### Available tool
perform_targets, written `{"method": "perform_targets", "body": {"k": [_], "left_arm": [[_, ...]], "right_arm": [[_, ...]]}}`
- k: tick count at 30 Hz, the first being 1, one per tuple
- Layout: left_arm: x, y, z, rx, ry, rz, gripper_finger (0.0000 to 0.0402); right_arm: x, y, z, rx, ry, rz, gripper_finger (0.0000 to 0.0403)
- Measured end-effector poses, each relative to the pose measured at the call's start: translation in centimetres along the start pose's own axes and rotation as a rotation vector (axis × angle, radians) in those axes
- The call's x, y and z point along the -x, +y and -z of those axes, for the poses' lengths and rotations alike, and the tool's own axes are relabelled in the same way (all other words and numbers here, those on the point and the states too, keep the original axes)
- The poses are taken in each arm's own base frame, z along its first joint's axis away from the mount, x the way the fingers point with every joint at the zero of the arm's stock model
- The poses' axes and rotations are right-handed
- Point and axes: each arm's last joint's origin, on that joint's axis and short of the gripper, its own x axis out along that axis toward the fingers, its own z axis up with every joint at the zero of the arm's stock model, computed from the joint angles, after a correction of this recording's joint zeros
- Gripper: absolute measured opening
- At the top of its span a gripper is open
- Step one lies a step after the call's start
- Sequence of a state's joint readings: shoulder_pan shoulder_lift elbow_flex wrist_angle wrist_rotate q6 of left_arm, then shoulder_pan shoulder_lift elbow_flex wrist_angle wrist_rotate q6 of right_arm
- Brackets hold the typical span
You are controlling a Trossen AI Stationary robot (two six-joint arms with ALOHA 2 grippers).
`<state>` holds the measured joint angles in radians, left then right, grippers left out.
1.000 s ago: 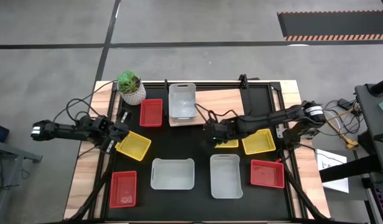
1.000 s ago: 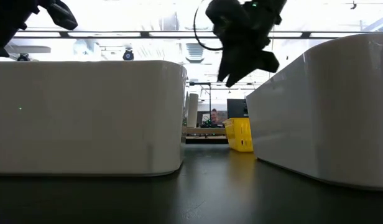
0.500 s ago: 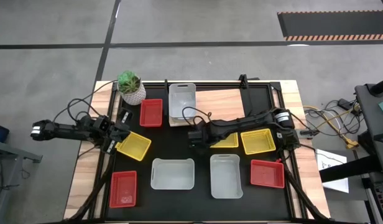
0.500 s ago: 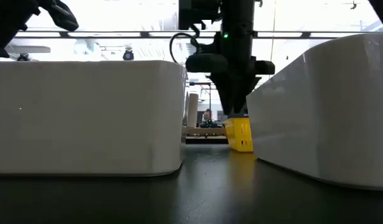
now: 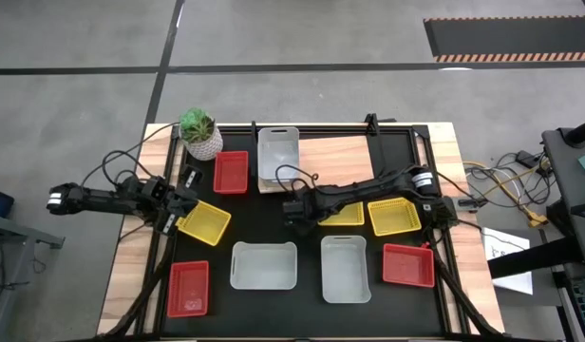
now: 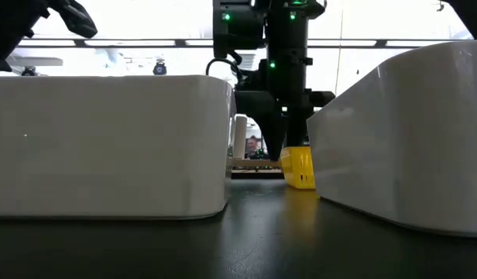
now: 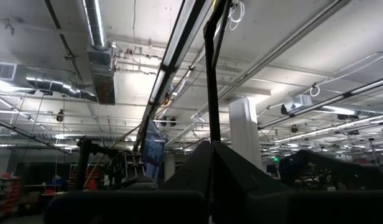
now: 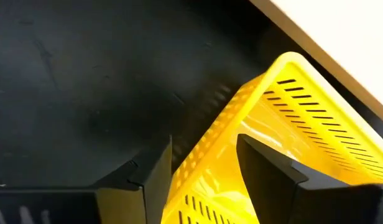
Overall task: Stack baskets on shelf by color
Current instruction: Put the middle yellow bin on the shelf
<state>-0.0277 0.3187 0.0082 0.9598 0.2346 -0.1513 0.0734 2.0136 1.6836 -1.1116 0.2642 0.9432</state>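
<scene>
My right gripper (image 5: 307,211) reaches in from the right and stands low at the middle yellow basket (image 5: 350,219), open around its wall. That basket (image 6: 299,167) rests on the black mat. My left gripper (image 5: 181,212) hovers shut beside another yellow basket (image 5: 205,223), touching nothing. A third yellow basket (image 5: 395,216) lies to the right. One white basket (image 5: 278,154) sits on the wooden shelf (image 5: 335,150). Two more white baskets (image 5: 264,265) (image 5: 346,268) lie near the front. The red baskets (image 5: 231,171) (image 5: 189,288) (image 5: 408,264) lie scattered. My right gripper (image 8: 204,149) has the yellow basket's (image 8: 291,106) side wall (image 8: 207,165) between its two fingers, one finger (image 8: 266,168) inside the basket and the other finger (image 8: 148,177) outside. It comes from above, pointing down. The basket's bottom stays on the mat.
A potted green plant (image 5: 199,133) stands at the far left corner. The two white baskets (image 6: 107,143) (image 6: 401,147) at the front flank a narrow gap. Cables trail along both arms. Bare black mat (image 5: 273,214) lies between the baskets in the middle.
My right gripper has swung toward the table's left, passing over the middle yellow basket, and has come down at that basket's left wall. The basket has stayed in place.
</scene>
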Motion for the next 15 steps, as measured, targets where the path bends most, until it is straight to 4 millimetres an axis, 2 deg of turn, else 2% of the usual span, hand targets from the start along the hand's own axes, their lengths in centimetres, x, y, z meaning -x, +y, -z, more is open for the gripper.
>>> {"method": "perform_targets", "body": {"k": [4,9,13,15], "left_arm": [[0.0,0.0,0.0,-0.001,-0.002,0.0,0.0],[0.0,0.0,-0.1,-0.002,-0.009,0.001,0.0],[0.0,0.0,-0.2,-0.003,-0.014,0.002,0.0],[0.0,0.0,-0.2,-0.003,-0.014,0.002,0.0]], "right_arm": [[-0.6,0.2,0.2,-0.012,-0.016,-0.02,0.0145],[-1.7,1.1,0.9,-0.011,-0.054,-0.075,0.0087],[-1.4,1.5,1.5,0.006,-0.058,-0.087,0.0028],[-0.9,1.6,1.9,0.027,-0.057,-0.093,0.0015]]}}
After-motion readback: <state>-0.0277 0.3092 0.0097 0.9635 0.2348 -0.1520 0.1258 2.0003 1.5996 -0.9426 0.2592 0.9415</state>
